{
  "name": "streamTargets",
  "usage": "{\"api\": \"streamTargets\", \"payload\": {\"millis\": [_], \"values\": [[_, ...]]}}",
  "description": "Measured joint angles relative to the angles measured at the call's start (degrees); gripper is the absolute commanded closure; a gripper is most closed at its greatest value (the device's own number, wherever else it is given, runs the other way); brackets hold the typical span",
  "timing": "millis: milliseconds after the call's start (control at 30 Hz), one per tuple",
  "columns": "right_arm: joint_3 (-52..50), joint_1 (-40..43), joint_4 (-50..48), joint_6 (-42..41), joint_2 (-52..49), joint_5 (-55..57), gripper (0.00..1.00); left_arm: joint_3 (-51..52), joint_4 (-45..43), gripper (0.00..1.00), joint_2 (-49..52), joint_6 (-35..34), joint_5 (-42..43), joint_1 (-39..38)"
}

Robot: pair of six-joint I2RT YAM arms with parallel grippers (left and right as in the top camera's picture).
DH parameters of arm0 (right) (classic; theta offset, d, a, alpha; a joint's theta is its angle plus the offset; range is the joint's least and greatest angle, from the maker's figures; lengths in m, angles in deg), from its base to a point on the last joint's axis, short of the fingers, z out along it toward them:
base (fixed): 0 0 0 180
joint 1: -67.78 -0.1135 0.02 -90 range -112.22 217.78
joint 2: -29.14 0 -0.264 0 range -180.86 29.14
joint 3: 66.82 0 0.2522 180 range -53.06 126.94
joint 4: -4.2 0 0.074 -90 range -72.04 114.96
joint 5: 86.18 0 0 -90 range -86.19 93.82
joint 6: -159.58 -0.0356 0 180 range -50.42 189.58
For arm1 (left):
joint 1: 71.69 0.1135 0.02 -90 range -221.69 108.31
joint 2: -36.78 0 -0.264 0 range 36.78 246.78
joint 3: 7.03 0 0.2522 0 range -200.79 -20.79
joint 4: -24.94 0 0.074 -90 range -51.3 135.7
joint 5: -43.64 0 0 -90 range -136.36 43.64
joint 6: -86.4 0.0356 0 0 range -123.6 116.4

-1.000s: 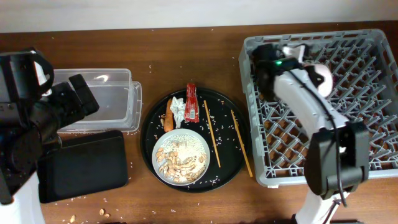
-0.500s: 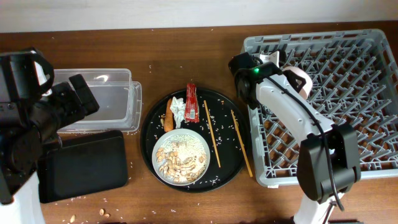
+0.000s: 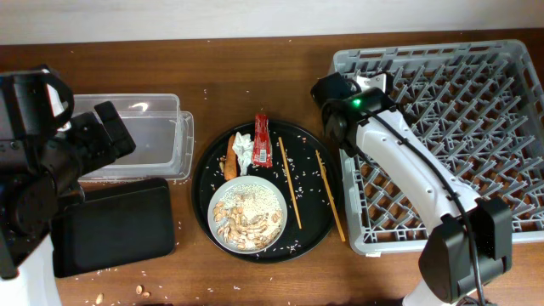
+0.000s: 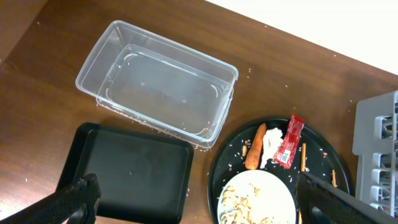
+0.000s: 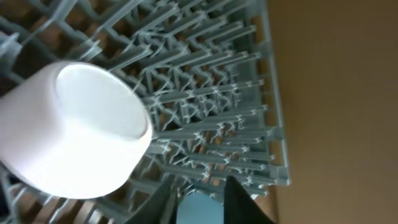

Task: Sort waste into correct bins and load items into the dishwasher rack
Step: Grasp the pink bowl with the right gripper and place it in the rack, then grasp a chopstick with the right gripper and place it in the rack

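Note:
My right gripper (image 5: 202,186) is over the left part of the light-grey dishwasher rack (image 3: 476,76), slightly open and empty. A pale bowl (image 5: 74,130) lies upside down on the rack pegs beside it, hidden under the arm in the overhead view. The round plate (image 3: 247,214) holds beige scraps and rice. Two chopsticks (image 3: 289,183), a red wrapper (image 3: 261,138), a white tissue (image 3: 243,149) and a carrot piece (image 3: 229,161) lie on the round black tray (image 3: 314,229). My left gripper (image 4: 202,202) is open and empty, high above the left part of the table.
A clear plastic tub (image 3: 144,136) stands at the left, with a shallow black rectangular tray (image 3: 110,225) in front of it. Rice grains and crumbs are scattered on the brown table round both trays. The left arm (image 3: 51,153) hangs over the table's left edge.
My right arm has swung left across the rack to its left rim. The bowl that showed beside it is now covered by the arm. The left arm has not moved.

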Motion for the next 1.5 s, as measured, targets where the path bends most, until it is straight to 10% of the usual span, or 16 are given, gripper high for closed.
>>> {"api": "streamTargets", "payload": {"millis": [200, 667, 933, 1133, 1267, 1500], "values": [[0.0, -4.6, -2.4, 0.3, 1.0, -9.1, 0.45, 0.0, 0.0, 0.01, 0.0, 0.0, 0.0, 0.0], [0.1, -9.1, -3.2, 6.5, -8.8, -45.2, 0.68, 0.0, 0.0, 0.01, 0.0, 0.0, 0.0, 0.0], [-6.7, -8.4, -4.7, 5.1, -12.4, -44.9, 0.68, 0.0, 0.0, 0.01, 0.0, 0.0, 0.0, 0.0], [-8.9, -7.5, -6.3, 5.6, -12.5, -46.3, 0.88, 0.0, 0.0, 0.01, 0.0, 0.0, 0.0, 0.0], [-8.9, -7.5, -7.5, 6.1, -12.5, -49.2, 0.73, 0.0, 0.0, 0.01, 0.0, 0.0, 0.0, 0.0], [-9.1, -7.5, -7.8, 6.0, -12.5, -50.4, 0.96, 0.0, 0.0, 0.01, 0.0, 0.0, 0.0, 0.0]]}}
